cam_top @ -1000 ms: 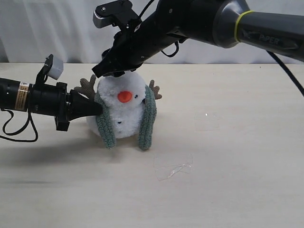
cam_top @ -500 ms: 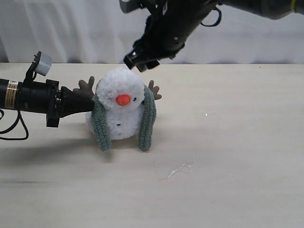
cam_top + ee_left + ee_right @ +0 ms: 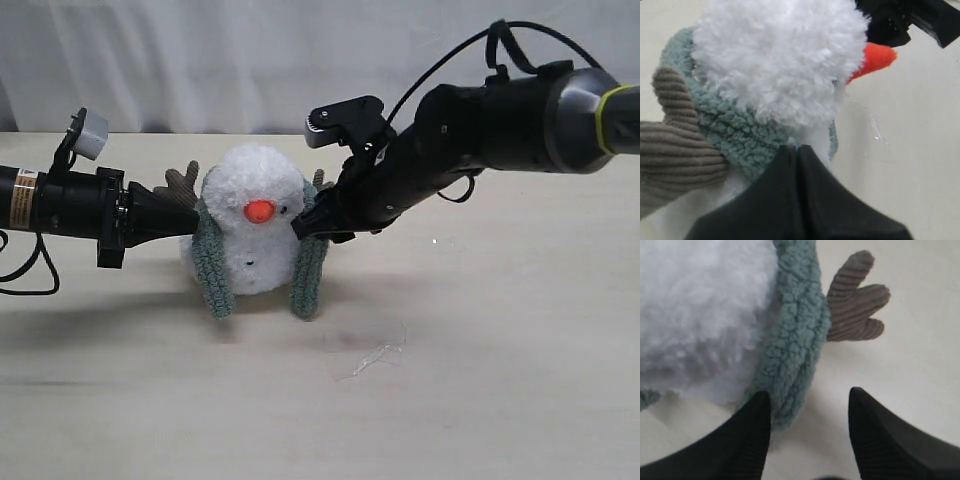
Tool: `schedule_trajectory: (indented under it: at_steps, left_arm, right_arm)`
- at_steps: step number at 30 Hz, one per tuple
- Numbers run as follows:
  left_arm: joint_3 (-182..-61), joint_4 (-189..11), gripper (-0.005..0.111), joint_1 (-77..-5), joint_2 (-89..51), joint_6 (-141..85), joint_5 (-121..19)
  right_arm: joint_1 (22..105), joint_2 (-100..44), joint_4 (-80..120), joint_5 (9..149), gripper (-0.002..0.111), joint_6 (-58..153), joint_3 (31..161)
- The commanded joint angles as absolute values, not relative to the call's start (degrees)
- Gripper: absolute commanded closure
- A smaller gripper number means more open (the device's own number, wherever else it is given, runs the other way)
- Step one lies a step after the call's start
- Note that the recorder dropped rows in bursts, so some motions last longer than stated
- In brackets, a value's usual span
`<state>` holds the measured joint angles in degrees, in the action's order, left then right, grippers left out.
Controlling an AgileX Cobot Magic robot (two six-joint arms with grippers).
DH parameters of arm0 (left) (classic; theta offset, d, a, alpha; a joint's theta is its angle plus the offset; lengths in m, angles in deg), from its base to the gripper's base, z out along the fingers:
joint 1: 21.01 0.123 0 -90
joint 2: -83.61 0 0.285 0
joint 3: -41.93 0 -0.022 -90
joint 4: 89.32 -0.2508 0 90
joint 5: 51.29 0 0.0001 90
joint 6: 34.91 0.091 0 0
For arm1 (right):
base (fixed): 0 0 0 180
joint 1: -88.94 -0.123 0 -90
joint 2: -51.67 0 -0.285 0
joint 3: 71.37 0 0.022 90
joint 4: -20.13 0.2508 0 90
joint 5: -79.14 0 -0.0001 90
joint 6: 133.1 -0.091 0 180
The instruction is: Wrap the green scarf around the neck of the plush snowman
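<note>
The plush snowman [image 3: 250,190] sits upright on the table, orange nose [image 3: 260,210] facing the camera. The green scarf [image 3: 309,268] runs behind its neck, and both ends hang down the front, the other end [image 3: 211,270] on the left. My left gripper [image 3: 198,222] is shut, with its tip [image 3: 799,148] pressed against the scarf [image 3: 725,125] at the snowman's side. My right gripper [image 3: 305,228] is open at the snowman's other side. In the right wrist view the scarf's hanging end [image 3: 795,355] lies against one fingertip [image 3: 760,405] of the right gripper [image 3: 810,396].
A crumpled piece of clear film [image 3: 366,357] lies on the pale table [image 3: 500,380] in front of the snowman. The brown branch arms [image 3: 183,182] [image 3: 855,302] stick out behind the scarf. A white curtain hangs at the back.
The right arm has come down from above the snowman's head to the scarf end on the right. The left gripper has stayed at the snowman's side.
</note>
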<state>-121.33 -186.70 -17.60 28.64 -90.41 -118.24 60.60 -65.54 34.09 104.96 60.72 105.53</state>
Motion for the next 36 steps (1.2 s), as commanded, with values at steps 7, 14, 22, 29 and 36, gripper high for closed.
schedule_trajectory:
  at_steps: [7,14,22,29,36]
  left_arm:
    - [-121.59,-185.93,0.107,-17.37,28.54,-90.18,-119.0]
    - [-121.59,-185.21,0.107,-17.37,28.54,-90.06,-119.01]
    - [-121.59,-184.52,0.107,-17.37,28.54,-90.06,-118.9]
    - [-121.59,-183.75,0.107,-17.37,28.54,-90.06,-117.36]
    - [-121.59,-183.23,0.107,-17.37,28.54,-90.06,-116.29]
  right_arm:
    - [60.75,-67.67,48.35,99.21,0.062,70.94,102.99]
    - [60.75,-68.36,58.47,102.36,0.062,78.81,102.99]
    - [60.75,-68.36,62.73,102.36,0.084,81.11,102.99]
    - [60.75,-68.36,64.68,103.97,0.104,81.47,103.22]
    - [60.75,-68.36,70.61,111.65,0.104,84.38,104.01]
